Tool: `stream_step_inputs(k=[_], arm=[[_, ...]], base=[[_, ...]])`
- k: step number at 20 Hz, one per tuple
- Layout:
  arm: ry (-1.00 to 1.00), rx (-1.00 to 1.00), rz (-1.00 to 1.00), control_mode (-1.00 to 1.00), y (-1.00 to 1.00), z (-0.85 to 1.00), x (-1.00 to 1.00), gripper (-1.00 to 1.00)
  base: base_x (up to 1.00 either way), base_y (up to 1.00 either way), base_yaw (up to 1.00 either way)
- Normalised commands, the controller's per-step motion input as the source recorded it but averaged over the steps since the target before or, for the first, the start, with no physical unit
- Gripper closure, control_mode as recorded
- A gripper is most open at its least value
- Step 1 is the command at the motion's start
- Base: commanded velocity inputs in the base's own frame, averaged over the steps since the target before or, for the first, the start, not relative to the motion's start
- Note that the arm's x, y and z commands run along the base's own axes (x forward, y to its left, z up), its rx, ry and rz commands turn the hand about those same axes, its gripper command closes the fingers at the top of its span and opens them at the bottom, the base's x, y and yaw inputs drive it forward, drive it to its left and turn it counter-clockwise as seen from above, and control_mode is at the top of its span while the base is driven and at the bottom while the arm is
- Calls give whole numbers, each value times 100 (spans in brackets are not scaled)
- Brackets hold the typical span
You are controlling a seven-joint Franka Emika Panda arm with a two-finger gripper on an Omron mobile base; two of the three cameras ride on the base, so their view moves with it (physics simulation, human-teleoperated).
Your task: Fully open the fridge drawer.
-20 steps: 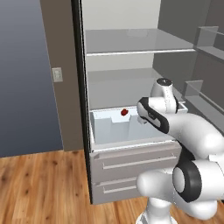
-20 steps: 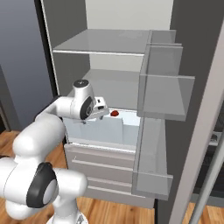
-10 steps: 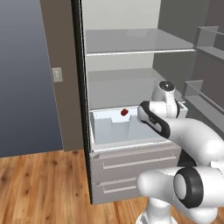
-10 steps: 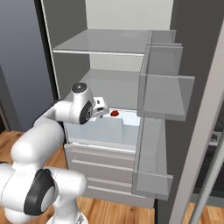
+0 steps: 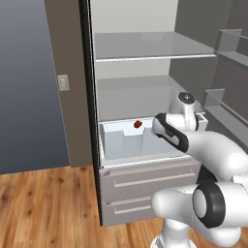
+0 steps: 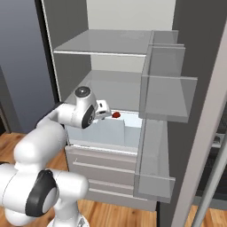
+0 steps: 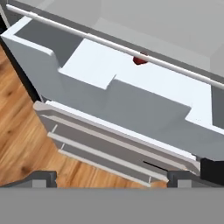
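Note:
The fridge drawer is a pale blue-white bin with a stepped notch in its front wall, sitting above the grey drawers. It is also seen from the right side as the fridge drawer and fills the hand view as the fridge drawer. A small red thing lies at its back. My gripper hangs in front of and above the drawer's front wall, apart from it. Its fingertips stand wide apart with nothing between them, so it is open. The hand sits just left of the red thing.
Two grey flat drawers with bar handles sit under the bin. Glass shelves span the fridge above. The open door with its bins stands at the right. Wooden floor lies to the left, by a wall with a switch.
The arm has shifted slightly to the right in the left base view. The drawer and the red thing have not visibly moved.

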Motion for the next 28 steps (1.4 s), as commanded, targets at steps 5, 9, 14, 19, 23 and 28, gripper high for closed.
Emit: stream_step_inputs(k=[5,9,14,19,23,28], arm=[[-7,9,-5,-100,0,0,19,-100],[-2,2,-1,-100,1,0,24,-100],[0,0,0,-100,0,-4,21,-100],[0,0,0,-100,0,-11,15,-100],[0,0,-2,-100,0,-21,16,-100],[-5,3,-9,-100,0,-9,15,-100]], base=[[0,0,0],[0,0,0],[0,0,0],[0,0,0],[0,0,0],[0,0,0]])
